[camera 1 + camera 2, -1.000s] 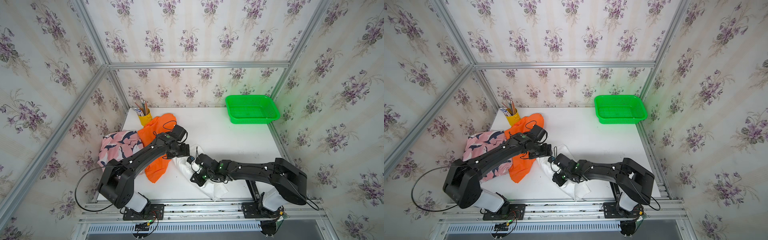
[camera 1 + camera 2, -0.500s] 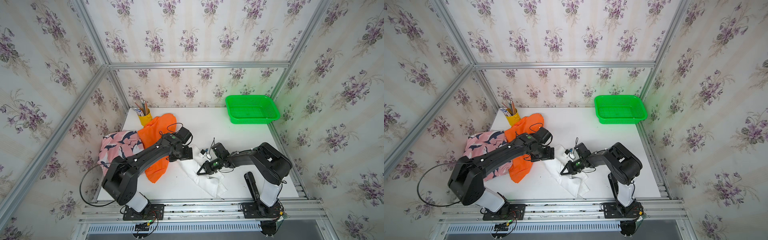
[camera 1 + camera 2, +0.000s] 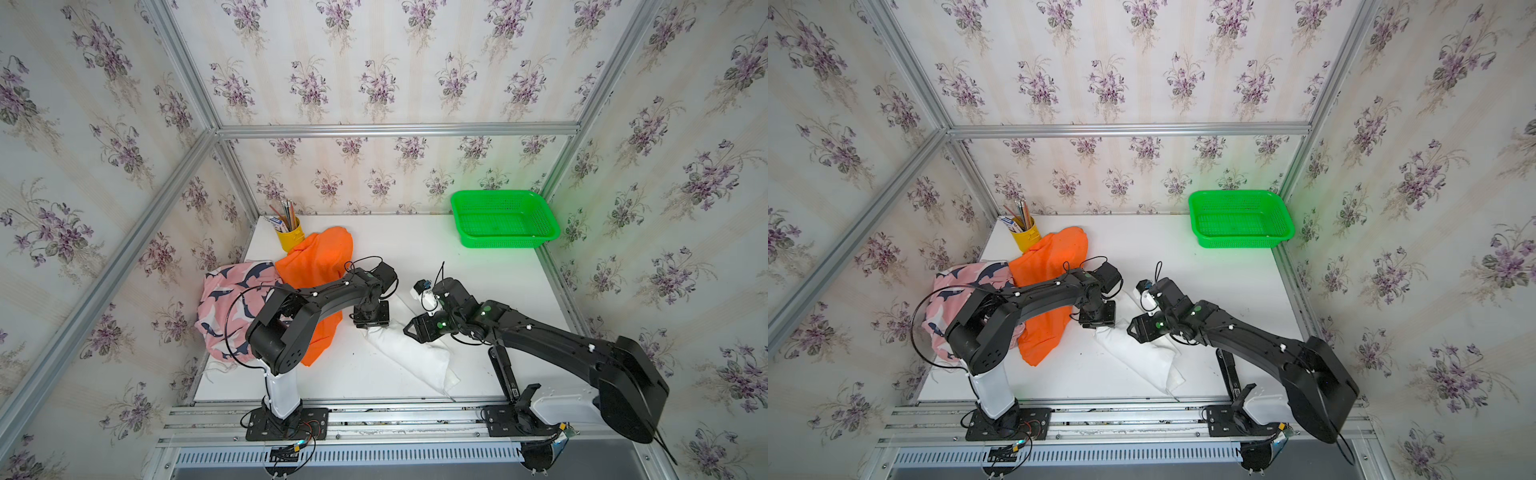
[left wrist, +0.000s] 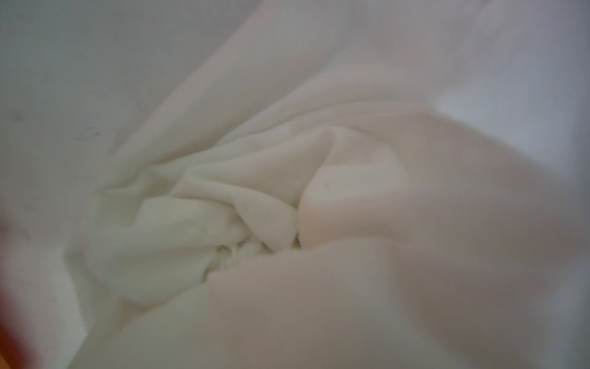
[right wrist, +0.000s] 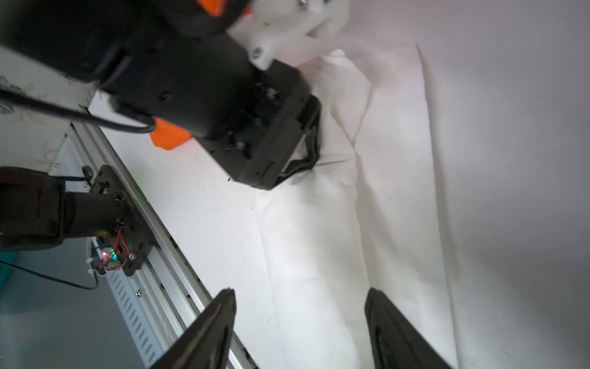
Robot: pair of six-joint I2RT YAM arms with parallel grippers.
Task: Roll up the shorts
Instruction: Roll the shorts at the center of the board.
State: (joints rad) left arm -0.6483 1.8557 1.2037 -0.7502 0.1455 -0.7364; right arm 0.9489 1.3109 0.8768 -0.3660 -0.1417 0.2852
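**Supervisor:** Report the change.

**Operator:** My right gripper (image 5: 300,291) has released the white shorts (image 3: 409,347); its jaws now stand apart above the cloth. My left gripper (image 5: 306,159) has come down on the strip's end nearest the yellow cup (image 3: 289,237). I cannot tell whether it is pinching the cloth. I judge that rolling starts from that end.

**Supervisor:** Count items.

**Operator:** Three garments: the white shorts, well apart from the cup; the orange shorts (image 3: 320,257), against it; the pink shark-print shorts (image 3: 226,291), beyond the orange. One cup, one green basket (image 3: 505,242).

Cream wallpapered walls (image 3: 374,62) with purple flower sprigs on three sides; bare aluminium frame bars (image 3: 395,129) along the joins; flat white tabletop (image 3: 415,249); bright, even light
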